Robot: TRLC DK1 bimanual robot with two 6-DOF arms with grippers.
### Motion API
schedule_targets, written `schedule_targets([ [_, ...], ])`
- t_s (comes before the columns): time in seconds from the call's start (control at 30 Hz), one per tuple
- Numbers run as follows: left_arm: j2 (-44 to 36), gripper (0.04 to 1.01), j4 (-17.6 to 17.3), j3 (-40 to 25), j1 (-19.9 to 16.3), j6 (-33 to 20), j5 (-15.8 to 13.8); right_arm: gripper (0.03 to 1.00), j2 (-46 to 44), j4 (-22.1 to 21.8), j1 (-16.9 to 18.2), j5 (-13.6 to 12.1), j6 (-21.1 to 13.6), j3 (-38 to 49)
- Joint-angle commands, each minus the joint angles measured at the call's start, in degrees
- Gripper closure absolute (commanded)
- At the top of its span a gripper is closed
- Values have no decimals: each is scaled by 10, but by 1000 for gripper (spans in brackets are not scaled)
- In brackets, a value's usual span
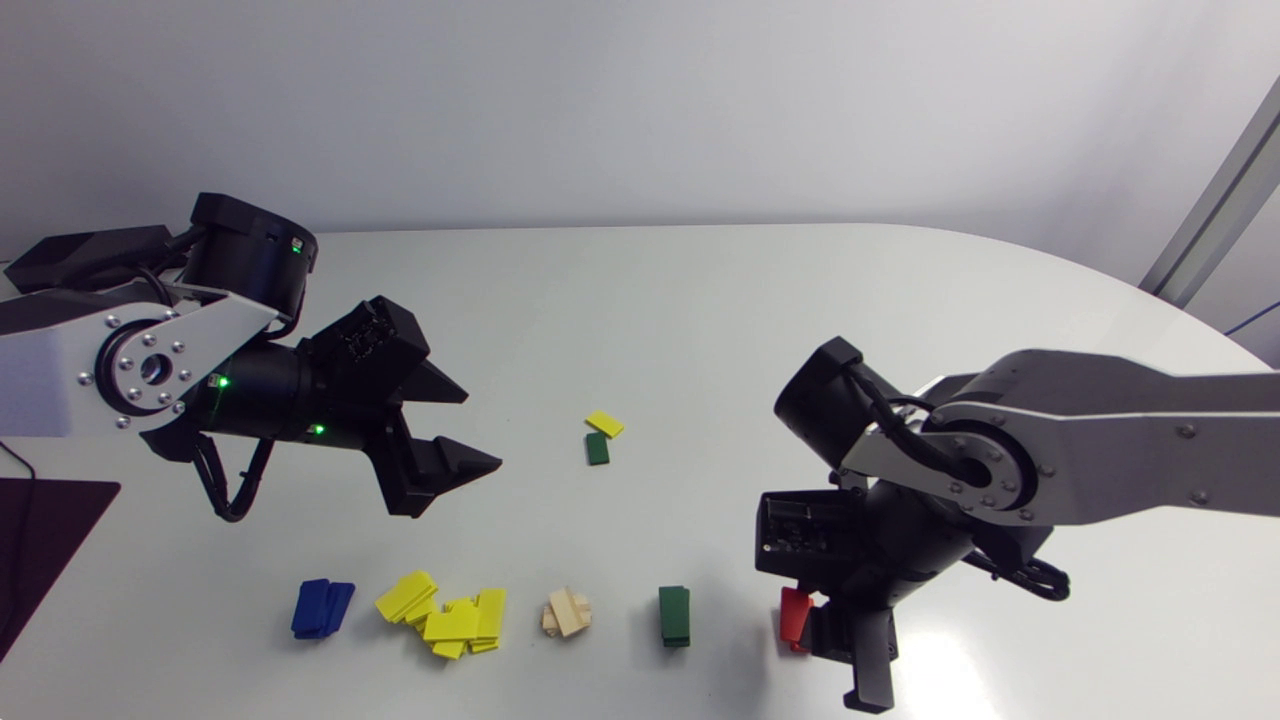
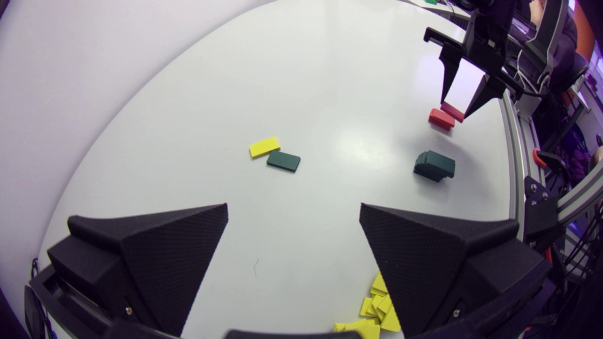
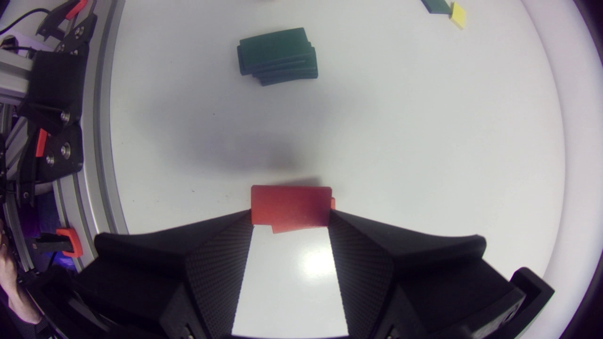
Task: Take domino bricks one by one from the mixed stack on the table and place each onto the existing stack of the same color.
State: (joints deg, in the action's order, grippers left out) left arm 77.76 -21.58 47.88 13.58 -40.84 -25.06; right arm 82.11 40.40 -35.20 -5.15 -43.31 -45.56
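The right gripper (image 3: 290, 217) is pinching a red brick (image 3: 290, 203) between its two fingers, holding it just over the red stack (image 2: 440, 120). The left gripper (image 1: 482, 428) is hanging over the table (image 1: 700, 320) with its fingers spread wide, holding nothing. The yellow pile (image 1: 450, 615), green stack (image 1: 674, 615), blue stack (image 1: 322, 607) and wooden stack (image 1: 567, 612) are sitting in a row. One yellow brick (image 1: 604, 424) and one green brick (image 1: 597, 449) are lying side by side farther back.
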Motion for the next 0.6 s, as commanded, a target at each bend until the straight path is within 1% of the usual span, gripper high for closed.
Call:
schedule_targets([
  [0.0,8,52,5,-15,2,8,3,1005,6,-5,9,-3,-21,19],
  [0.1,8,52,5,-14,2,8,3,1005,14,-9,22,-3,-35,21],
  [0.3,9,52,6,-11,2,8,3,1003,19,-16,28,-2,-56,27],
  [0.4,10,52,6,-11,1,7,3,1005,18,-16,27,0,-62,28],
  [0.57,13,52,6,-11,0,6,3,1005,20,-16,22,10,-68,28],
])
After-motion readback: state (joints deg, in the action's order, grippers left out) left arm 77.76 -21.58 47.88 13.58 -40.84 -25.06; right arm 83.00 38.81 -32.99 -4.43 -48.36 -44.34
